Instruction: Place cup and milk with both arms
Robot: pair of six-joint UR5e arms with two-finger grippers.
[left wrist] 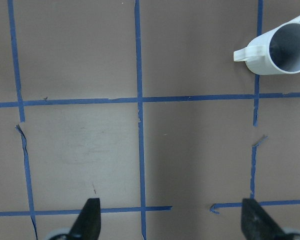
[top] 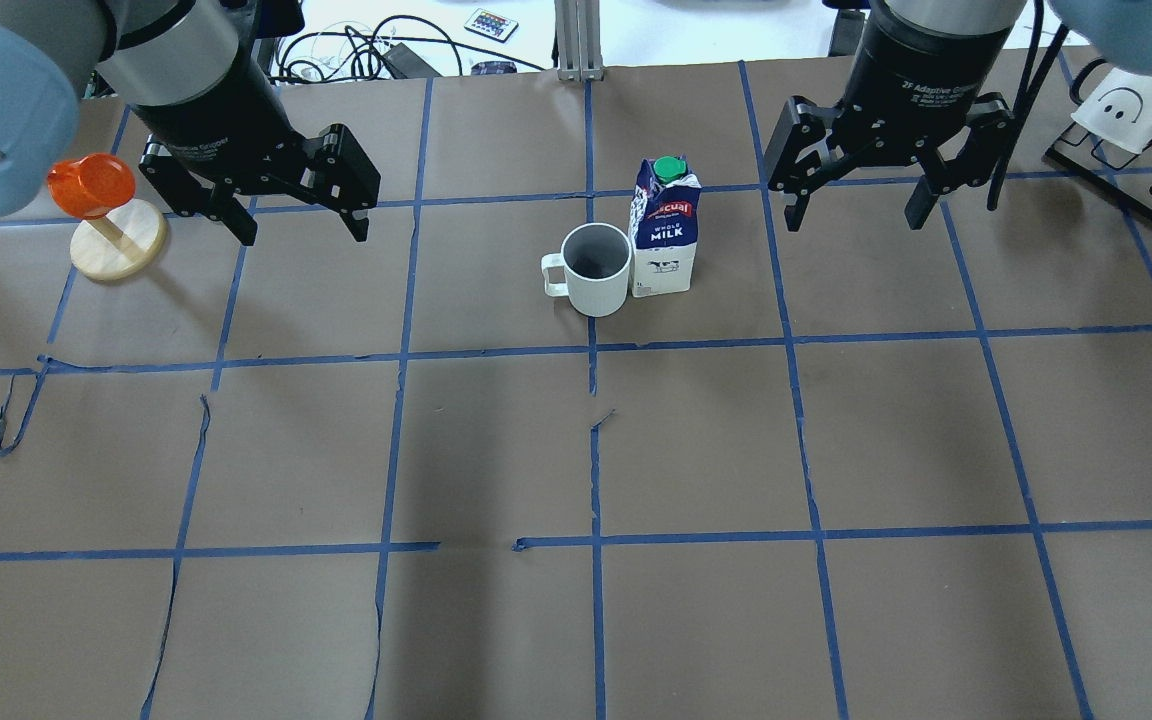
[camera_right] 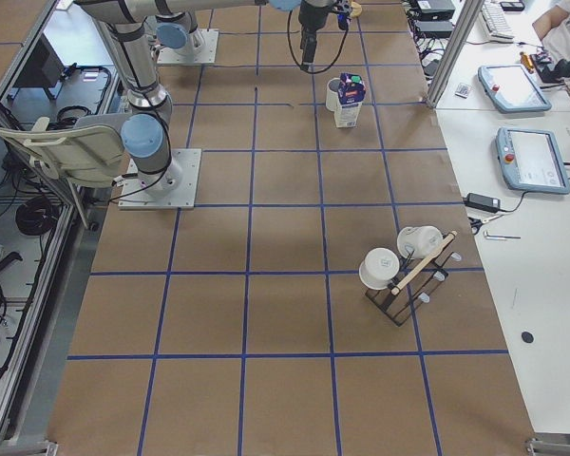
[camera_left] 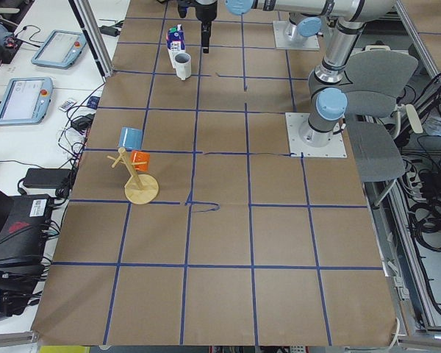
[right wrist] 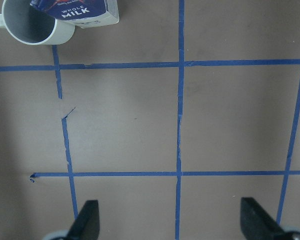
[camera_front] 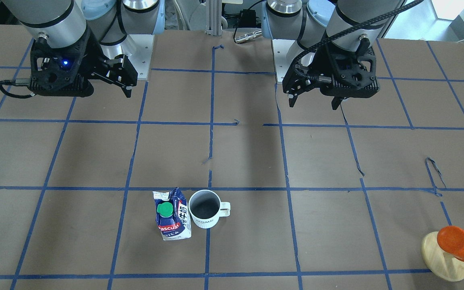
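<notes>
The white cup (top: 596,270) stands upright on the brown table with its handle pointing toward my left side. The blue-and-white milk (top: 666,235) carton with the green cap stands upright right beside it, on its right. Both also show in the front view, the cup (camera_front: 204,208) and the milk (camera_front: 171,215). My left gripper (top: 301,215) is open and empty, above the table well left of the cup. My right gripper (top: 856,220) is open and empty, right of the milk. The left wrist view shows the cup (left wrist: 280,49); the right wrist view shows the cup (right wrist: 35,22) and the milk (right wrist: 82,12).
A wooden stand with an orange cup (top: 101,215) stands at the far left near my left gripper. A black rack with white cups (top: 1136,120) stands at the far right. Blue tape lines grid the brown table (top: 576,450).
</notes>
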